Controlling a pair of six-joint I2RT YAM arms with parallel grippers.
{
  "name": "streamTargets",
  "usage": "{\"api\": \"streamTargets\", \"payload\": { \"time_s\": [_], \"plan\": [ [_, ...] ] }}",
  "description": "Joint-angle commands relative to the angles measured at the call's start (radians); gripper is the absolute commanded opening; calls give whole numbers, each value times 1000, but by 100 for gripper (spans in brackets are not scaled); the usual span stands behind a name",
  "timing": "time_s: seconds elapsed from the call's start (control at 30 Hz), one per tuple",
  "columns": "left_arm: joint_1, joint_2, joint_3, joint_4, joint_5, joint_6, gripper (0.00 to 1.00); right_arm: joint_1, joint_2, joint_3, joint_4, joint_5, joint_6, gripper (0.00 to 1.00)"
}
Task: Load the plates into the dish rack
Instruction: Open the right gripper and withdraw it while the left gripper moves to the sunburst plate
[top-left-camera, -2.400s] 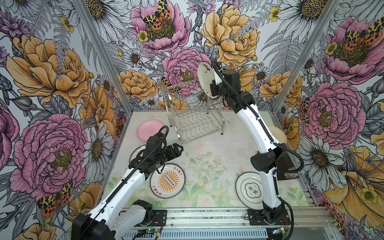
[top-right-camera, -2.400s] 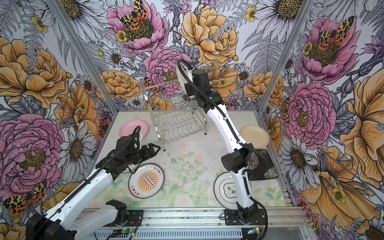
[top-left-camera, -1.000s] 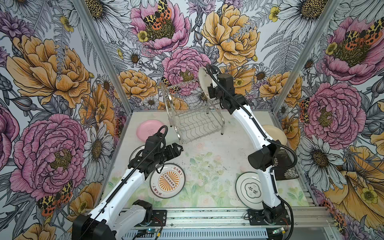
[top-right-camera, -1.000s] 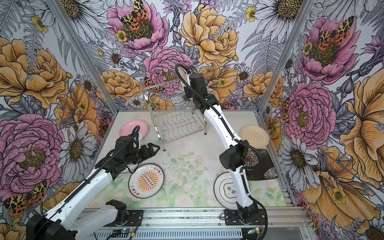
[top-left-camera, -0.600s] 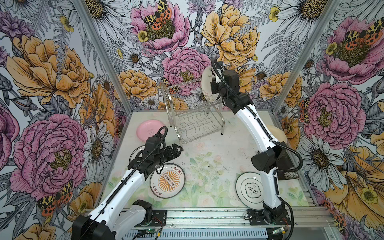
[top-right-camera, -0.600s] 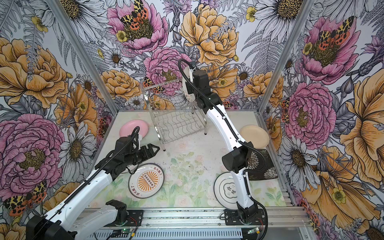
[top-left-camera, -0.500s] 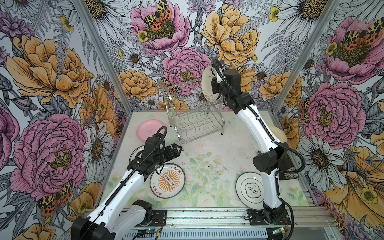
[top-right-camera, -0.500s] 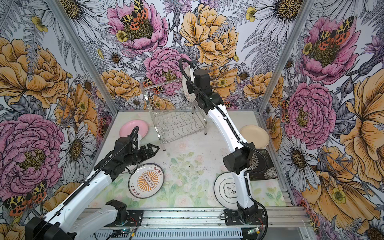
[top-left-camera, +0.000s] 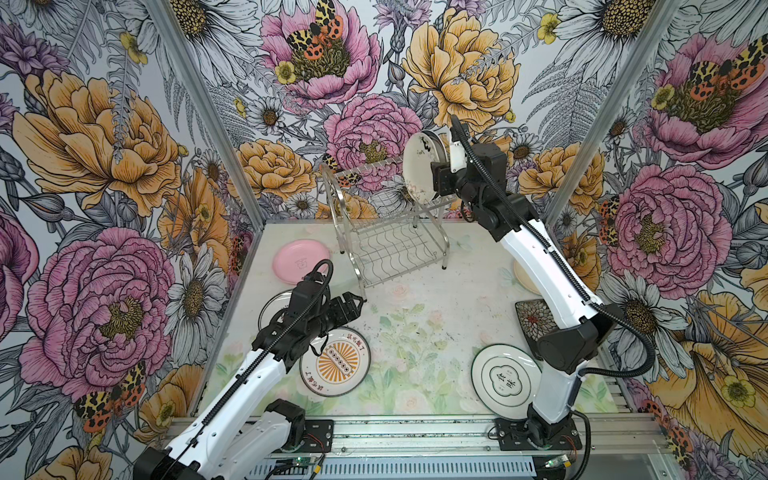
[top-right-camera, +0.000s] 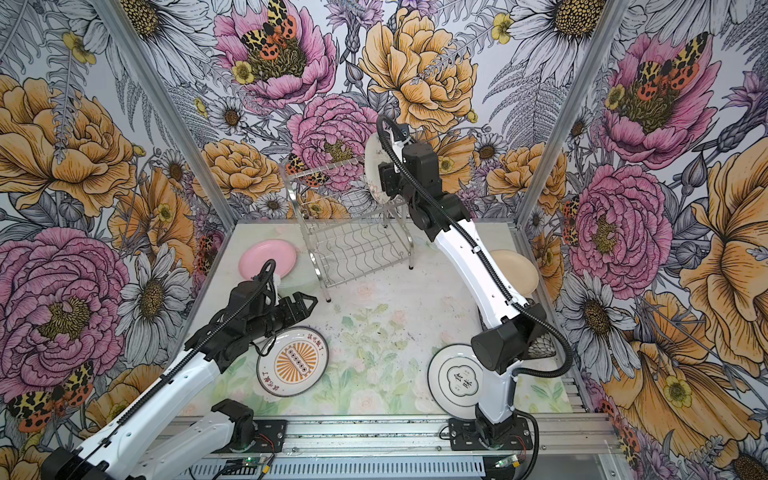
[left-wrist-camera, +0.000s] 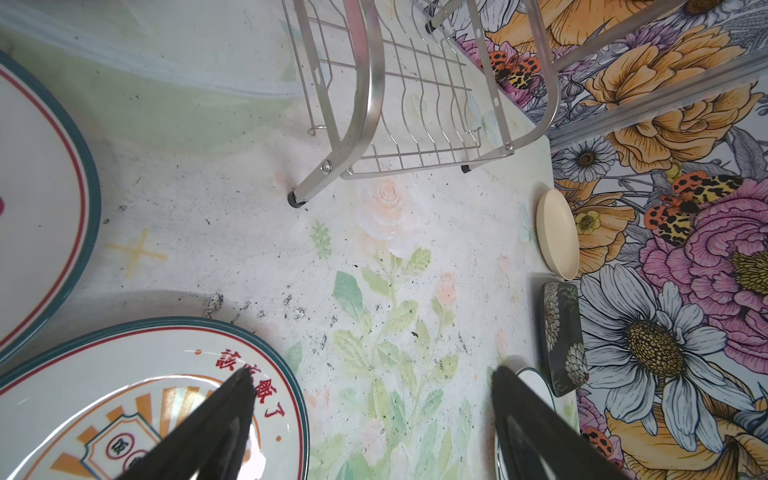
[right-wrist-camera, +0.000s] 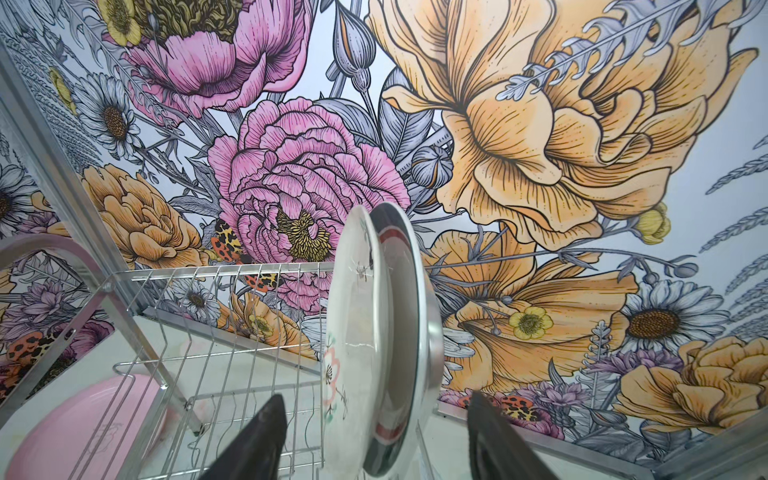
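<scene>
- Front edge: character plate (top-left-camera: 505, 382) and sunburst plate (top-left-camera: 334, 361) lie flat on the table (top-left-camera: 415, 332), not yet loaded.
- Left gripper (top-left-camera: 355, 305) hovers near the sunburst plate, jaws wide, holding nothing.
- Mid-table: dark square plate (top-left-camera: 532, 320), cream plate (top-right-camera: 513, 270) and pink plate (top-left-camera: 295, 259) lie flat, waiting.
- Far end: dish rack (top-left-camera: 386, 245); two standing plates (right-wrist-camera: 353, 332) sit on edge in its top tier.
- Right gripper (right-wrist-camera: 376, 397) straddles them, jaws spread, gripping neither.
- Risk: if it backs out askew, a finger could catch a rim and tip a plate off the rack's end. How the plates sit in the wires cannot be seen.
</scene>
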Motion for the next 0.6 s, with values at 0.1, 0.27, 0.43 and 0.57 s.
{"api": "streamTargets", "payload": {
  "time_s": [0.1,0.27,0.43,0.57],
  "plan": [
    [-5,-72,-23,-152,-118,-53,90,9,-195,-219,14,-71,125,72],
    [22,-129,-28,-318,-194,-88,91,9,-338,-426,9,-93,182,76],
    [67,-129,-50,-396,-222,-114,91,4,-429,-569,-32,-127,233,78],
    [79,-54,-41,-438,-284,-148,91,-2,-488,-680,-43,-169,288,78]
  ]
}}
